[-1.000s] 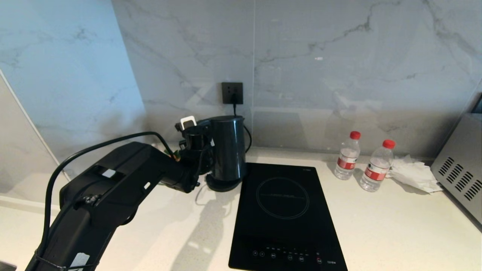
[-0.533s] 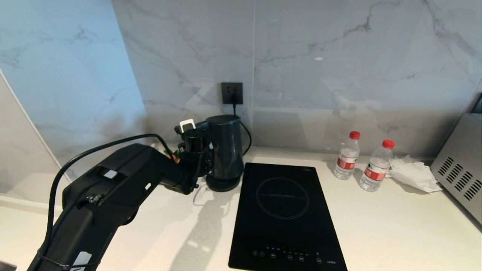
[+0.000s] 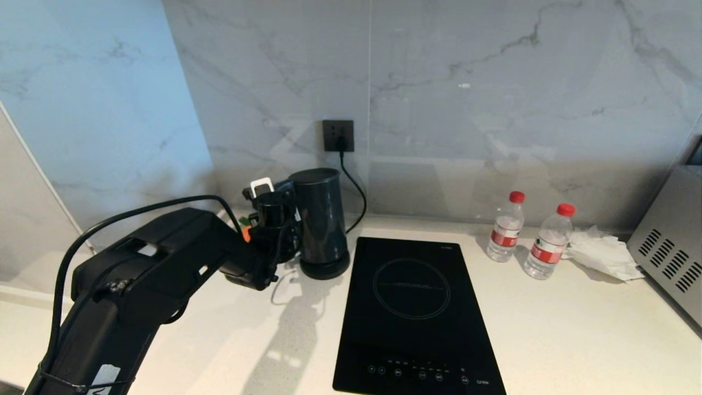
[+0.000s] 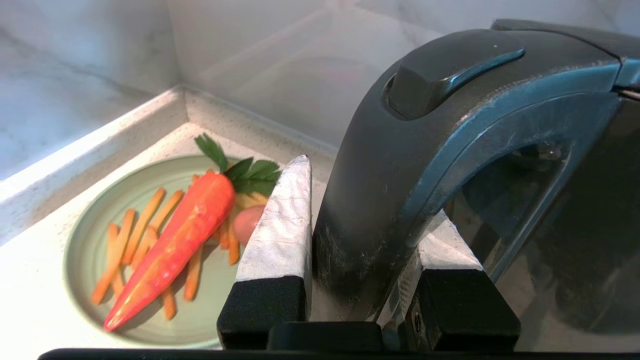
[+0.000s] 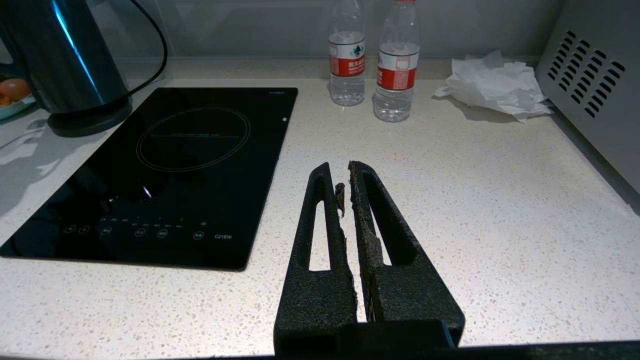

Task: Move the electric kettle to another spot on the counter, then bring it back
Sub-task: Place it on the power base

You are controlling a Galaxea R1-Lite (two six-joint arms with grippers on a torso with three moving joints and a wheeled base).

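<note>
Beside the induction hob (image 3: 414, 307), left gripper (image 3: 285, 206) clamps the electric kettle (image 3: 320, 216) by its handle; right gripper (image 5: 345, 187) sits clenched, empty.

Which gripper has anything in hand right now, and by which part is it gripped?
The left gripper is shut on the electric kettle, clamping its loop handle. The right gripper holds nothing.

The counter (image 3: 548, 329) is carrying a hob (image 3: 411, 312) at centre, two bottles (image 3: 505, 226) and crumpled tissue (image 3: 600, 253) upper right, and a kettle base (image 3: 324, 269) left of the hob.
</note>
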